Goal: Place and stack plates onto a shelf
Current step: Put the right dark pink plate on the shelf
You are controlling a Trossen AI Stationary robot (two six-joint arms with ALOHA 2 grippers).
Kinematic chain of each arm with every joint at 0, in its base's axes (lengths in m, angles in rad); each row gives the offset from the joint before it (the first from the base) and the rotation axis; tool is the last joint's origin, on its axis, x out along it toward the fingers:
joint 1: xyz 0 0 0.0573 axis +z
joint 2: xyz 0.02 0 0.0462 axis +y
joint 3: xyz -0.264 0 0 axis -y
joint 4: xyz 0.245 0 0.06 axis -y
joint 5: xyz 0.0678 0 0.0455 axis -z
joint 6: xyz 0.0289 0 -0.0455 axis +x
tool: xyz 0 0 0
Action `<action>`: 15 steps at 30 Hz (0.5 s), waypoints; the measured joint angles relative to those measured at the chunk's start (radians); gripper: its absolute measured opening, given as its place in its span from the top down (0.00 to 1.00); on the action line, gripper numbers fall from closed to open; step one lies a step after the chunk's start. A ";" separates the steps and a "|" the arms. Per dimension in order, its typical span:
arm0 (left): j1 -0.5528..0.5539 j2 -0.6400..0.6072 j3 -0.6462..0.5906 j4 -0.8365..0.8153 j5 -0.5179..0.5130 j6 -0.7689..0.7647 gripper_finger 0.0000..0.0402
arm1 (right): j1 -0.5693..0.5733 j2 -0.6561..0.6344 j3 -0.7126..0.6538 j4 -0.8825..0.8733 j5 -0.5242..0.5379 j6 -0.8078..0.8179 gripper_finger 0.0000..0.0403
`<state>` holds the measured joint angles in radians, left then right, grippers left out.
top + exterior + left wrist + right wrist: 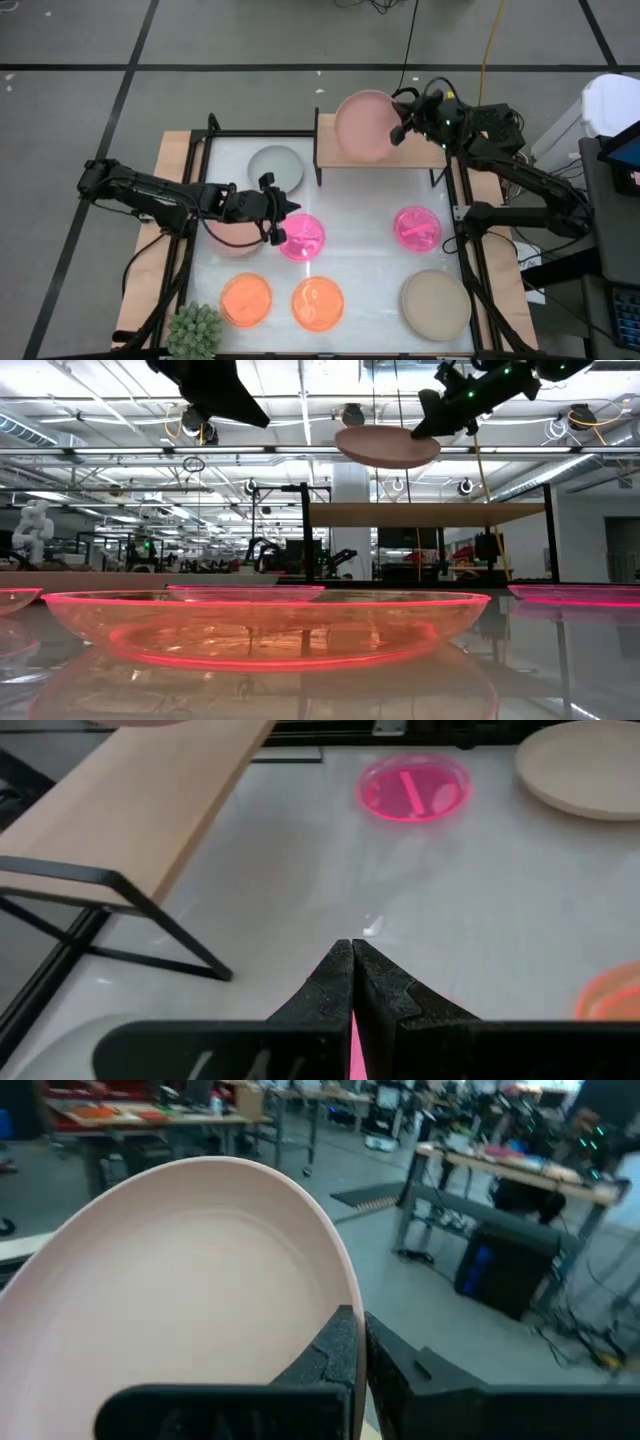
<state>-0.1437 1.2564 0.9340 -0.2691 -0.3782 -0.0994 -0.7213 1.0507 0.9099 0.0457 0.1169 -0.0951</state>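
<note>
My right gripper [402, 124] is shut on a dusty-pink plate [362, 125], held in the air over the light-wood shelf [425, 155]. In the low view this plate [388, 447] hangs well above the shelf board [430, 513]. My left gripper [287, 218] is shut and hovers high above a magenta plate [304, 240], which lies flat on the table; nothing is between its fingers [352, 970]. A second magenta plate [417, 228], two orange plates [246, 300] [318, 303], a beige plate [436, 304] and a grey-green plate [275, 167] lie flat on the table. My right gripper pinches the pink plate's rim [340, 1295] between its two fingers, on the side toward the table's right edge. The fingers lie about level and come from the right. The plate is lifted clear, nearly level with a slight tilt, its hollow side up.
Another pinkish plate [232, 242] lies partly hidden under my left arm. A spiky green plant [195, 332] stands at the near left corner. The shelf's black legs [150, 935] stand on the table's far part. Bare white tabletop [365, 215] lies between the two magenta plates.
</note>
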 joint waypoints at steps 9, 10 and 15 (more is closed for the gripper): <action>0.033 0.000 0.000 -0.001 0.000 0.000 0.99 | -0.124 0.034 0.089 -0.208 -0.012 0.005 1.00; 0.033 0.000 0.000 -0.001 0.000 0.000 0.99 | -0.138 0.034 0.096 -0.243 -0.012 0.004 1.00; 0.033 0.000 0.000 -0.002 0.000 0.000 0.99 | -0.209 0.034 0.099 -0.361 -0.010 0.003 1.00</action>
<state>-0.1108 1.2564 0.9340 -0.2707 -0.3782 -0.0995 -0.9307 1.0843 1.0092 -0.3153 0.1066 -0.0920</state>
